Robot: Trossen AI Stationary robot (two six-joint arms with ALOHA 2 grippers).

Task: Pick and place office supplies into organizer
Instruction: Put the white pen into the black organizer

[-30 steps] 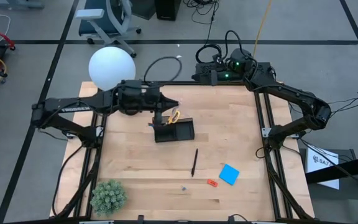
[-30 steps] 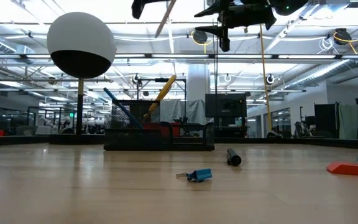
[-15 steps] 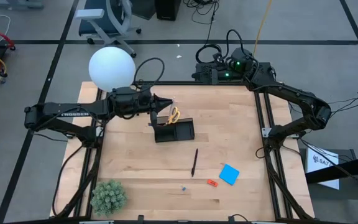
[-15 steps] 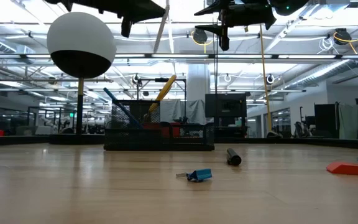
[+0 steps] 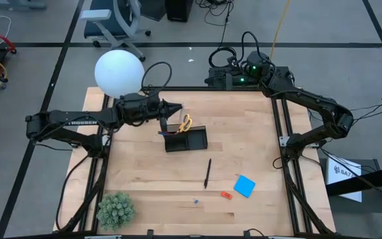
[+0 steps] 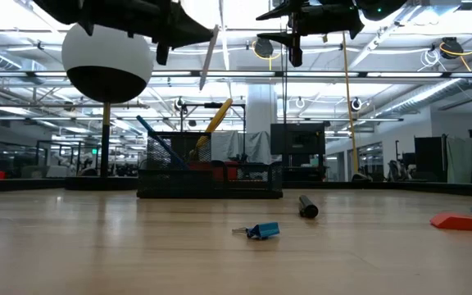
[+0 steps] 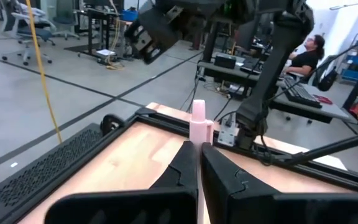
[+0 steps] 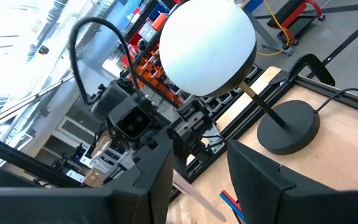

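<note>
Scissors (image 5: 186, 123) and pens already fill the organizer (image 5: 192, 140); the left gripper (image 5: 178, 108), fingers clamped on a pale pen (image 7: 199, 123), hovers beside it, while black pen (image 5: 207, 172), note pad (image 5: 245, 186) and small bits wait on the table (image 5: 144, 172), right gripper (image 8: 197, 180) half-open, empty.

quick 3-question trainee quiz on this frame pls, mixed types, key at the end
1. True or false: the left gripper has its jaws shut on a pale pen.
2. Which lies nearest the plant? A) blue note pad B) small blue piece C) black pen
3. Fill in: the yellow-handled scissors stand in the ___.

Key: 1 true; 2 B; 3 organizer
</note>
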